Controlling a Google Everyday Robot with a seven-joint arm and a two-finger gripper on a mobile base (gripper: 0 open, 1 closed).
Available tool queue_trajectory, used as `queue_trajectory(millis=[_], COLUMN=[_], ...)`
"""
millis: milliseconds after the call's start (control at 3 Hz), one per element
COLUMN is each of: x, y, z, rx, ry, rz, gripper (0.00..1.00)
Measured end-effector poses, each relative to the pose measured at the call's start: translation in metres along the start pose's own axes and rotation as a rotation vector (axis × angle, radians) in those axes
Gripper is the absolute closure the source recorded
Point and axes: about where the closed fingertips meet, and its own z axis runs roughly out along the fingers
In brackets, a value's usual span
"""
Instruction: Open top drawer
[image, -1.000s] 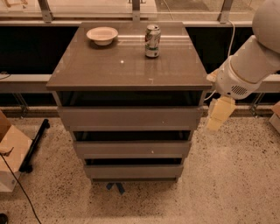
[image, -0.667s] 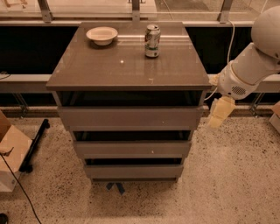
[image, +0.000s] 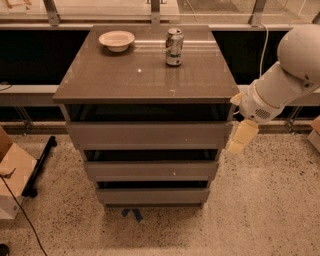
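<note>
The top drawer (image: 149, 135) is the widest grey front of the cabinet, just under the brown tabletop (image: 125, 80). A dark gap shows between the tabletop and the drawer's upper edge. Two shorter grey drawers (image: 150, 170) sit below it. My gripper (image: 241, 137) is cream-coloured and hangs from the white arm (image: 280, 85) at the right. It points down beside the right end of the top drawer front, very close to its corner. Whether it touches the drawer I cannot tell.
A white bowl (image: 117, 40) and a drink can (image: 174, 47) stand on the back of the tabletop. A cardboard box (image: 12, 175) and a black bar (image: 40, 160) lie on the speckled floor at the left. A window ledge runs behind the cabinet.
My gripper has moved a little left and down, closer to the right end of the top drawer. The drawers, bowl and can have not moved.
</note>
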Motion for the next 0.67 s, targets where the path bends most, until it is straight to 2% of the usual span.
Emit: queue_trajectory(millis=[333,667], x=[-0.004,-0.014], y=[0.014,0.017], z=[0.027,0.055], rx=[-0.002,0.007], ry=[-0.058,-0.122], rz=[-0.004,-0.009], gripper=[0.0,0.0])
